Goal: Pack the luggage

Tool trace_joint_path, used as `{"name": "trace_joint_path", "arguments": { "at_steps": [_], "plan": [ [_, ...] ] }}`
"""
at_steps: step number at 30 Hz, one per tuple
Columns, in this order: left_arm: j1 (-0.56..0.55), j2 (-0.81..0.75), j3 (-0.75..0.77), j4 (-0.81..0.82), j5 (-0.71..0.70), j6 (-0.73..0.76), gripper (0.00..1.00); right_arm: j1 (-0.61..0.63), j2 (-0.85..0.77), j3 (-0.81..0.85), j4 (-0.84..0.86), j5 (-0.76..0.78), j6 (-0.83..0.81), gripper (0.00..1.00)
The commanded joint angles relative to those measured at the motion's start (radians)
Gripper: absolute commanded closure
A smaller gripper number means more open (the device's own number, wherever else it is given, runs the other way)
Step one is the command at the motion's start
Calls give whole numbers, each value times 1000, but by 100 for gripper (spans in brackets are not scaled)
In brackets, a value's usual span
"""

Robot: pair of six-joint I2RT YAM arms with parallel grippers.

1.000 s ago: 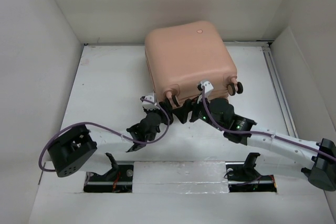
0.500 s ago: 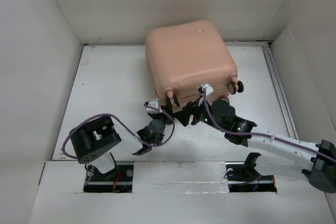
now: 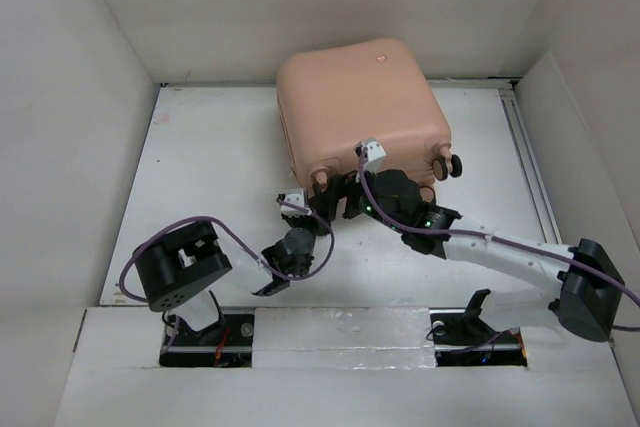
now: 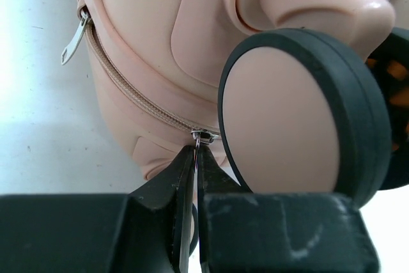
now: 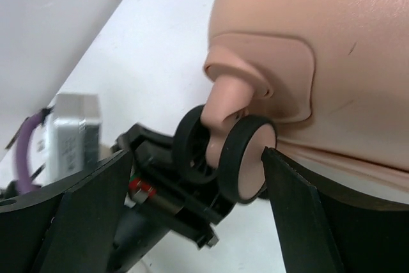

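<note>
I've got the luggage (image 3: pixel 360 107) closed and lying on one broad shell at the far middle of the counter (image 3: pixel 200 167), its far end close to the back wall (image 3: pixel 300 7). The wheeled end points back toward the arm bases. The case looks nearly square from overhead, so I can only say its long axis seems to run near-to-far, skewed a little to the right at the near end. The zipper seam (image 4: pixel 128 91) runs around the side, between the two shells.

The left jaws are pinched tight on a small metal zipper pull (image 4: pixel 200 137) at the near left corner, and the dark fingertips (image 4: pixel 174 180) meet just under it. A big black-rimmed wheel (image 4: pixel 287 113) sits right beside that grip and crowds it from the right. A second zipper pull (image 4: pixel 73 38) hangs loose further along the seam.

The right jaws stand wide, with one finger (image 5: pixel 83 215) on each side of the same twin wheel (image 5: pixel 246 158). I can't tell whether the right-hand finger touches the rim. The left arm's wrist, with its white camera box (image 5: pixel 71 129), sits directly under that wheel, so both arms are packed into one corner. The other wheel pair (image 3: pixel 448 165) sticks out well apart at the near right corner.
</note>
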Motion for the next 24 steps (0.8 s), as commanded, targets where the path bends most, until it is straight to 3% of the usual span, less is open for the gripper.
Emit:
{"name": "trace_joint_path", "arguments": {
  "at_steps": [1, 4, 9, 13, 15, 16, 17, 20, 23, 24],
  "plan": [
    [17, -53, -9, 164, -63, 19, 100, -7, 53, 65, 13, 67, 20, 11],
    [17, -53, -9, 164, -63, 10, 100, -16, 88, 88, -10, 115, 31, 7],
    [17, -53, -18, 164, -63, 1, 100, -16, 149, 133, -30, 150, 43, 10],
    [17, -53, -18, 155, -63, -8, 100, -16, 192, 154, -30, 170, 43, 35],
    [17, -53, -27, 155, -63, -18, 100, -25, 206, 165, -41, 170, 43, 43],
    [28, -53, -27, 155, -63, -18, 100, -25, 217, 165, -50, 170, 43, 53],
    [28, -53, -40, 144, -63, -18, 100, -25, 217, 165, -50, 170, 43, 74],
    [49, -76, -52, 115, -63, -27, 100, -35, 186, 134, -61, 182, 34, 98],
    [58, -96, -61, 89, -87, -41, 100, -58, 145, 102, -70, 168, 25, 100],
    [58, -108, -61, 79, -87, -41, 100, -58, 133, 91, -70, 158, 16, 95]
  ]
}}
